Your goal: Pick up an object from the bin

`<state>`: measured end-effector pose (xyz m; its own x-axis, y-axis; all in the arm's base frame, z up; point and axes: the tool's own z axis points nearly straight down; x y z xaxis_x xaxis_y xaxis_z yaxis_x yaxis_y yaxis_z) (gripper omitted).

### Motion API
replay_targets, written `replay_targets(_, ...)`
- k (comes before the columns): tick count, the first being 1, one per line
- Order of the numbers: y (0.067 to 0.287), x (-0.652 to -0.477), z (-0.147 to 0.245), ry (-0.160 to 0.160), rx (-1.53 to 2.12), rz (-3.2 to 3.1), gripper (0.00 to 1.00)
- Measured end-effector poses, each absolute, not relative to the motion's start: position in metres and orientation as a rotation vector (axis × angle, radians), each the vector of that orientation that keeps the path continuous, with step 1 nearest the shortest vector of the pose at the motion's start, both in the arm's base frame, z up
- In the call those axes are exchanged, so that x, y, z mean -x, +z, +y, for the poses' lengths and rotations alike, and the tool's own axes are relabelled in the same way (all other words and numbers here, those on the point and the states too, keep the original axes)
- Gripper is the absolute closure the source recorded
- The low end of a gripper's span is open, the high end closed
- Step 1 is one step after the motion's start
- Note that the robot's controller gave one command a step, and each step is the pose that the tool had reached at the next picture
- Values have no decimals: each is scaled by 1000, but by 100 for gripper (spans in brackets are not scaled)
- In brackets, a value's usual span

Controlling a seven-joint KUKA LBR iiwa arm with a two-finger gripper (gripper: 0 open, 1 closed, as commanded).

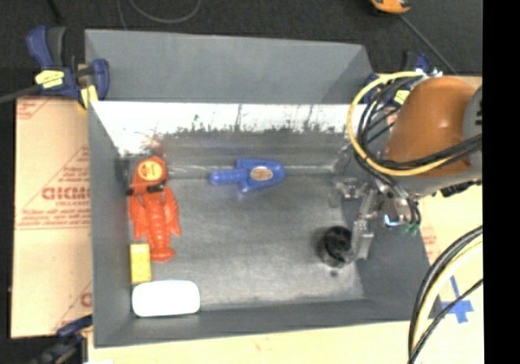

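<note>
- Down in the grey bin [244, 289] five loose things lie on the floor.
- Along the left side an orange lobster toy [154, 212] lies with its long axis running from back to front and its round head end toward the back wall.
- A yellow block [140, 263] sits just in front of the toy, touching or nearly touching it, and a white oval bar [166, 298] lies in the front left corner.
- Near the back wall a blue toy [246, 175] with a tan oval on top lies lengthwise from left to right.
- A small black round thing [331, 244] sits at the right front of the floor; it looks about as wide as long, so it shows no clear long axis or heading.
- The gripper [356, 247] hangs just to the right of the black thing, close against it; whether they touch cannot be told.
- Whether the gripper is open or closed cannot be told, nor whether it has hold of anything.
- The orange cover [431, 123] and looped cables hide the bin's right wall.
</note>
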<state>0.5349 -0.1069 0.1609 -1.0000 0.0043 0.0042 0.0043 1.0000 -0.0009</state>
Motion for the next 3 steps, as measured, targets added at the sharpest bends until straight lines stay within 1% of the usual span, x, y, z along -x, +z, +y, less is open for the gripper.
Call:
replay_targets(1, 165, -537, -107, 3, 2, -3145, 0)
replay_targets(2, 114, -528, -132, 5, -22, -3152, 0)
replay_targets(3, 76, -525, -156, 7, -294, -3147, 100)
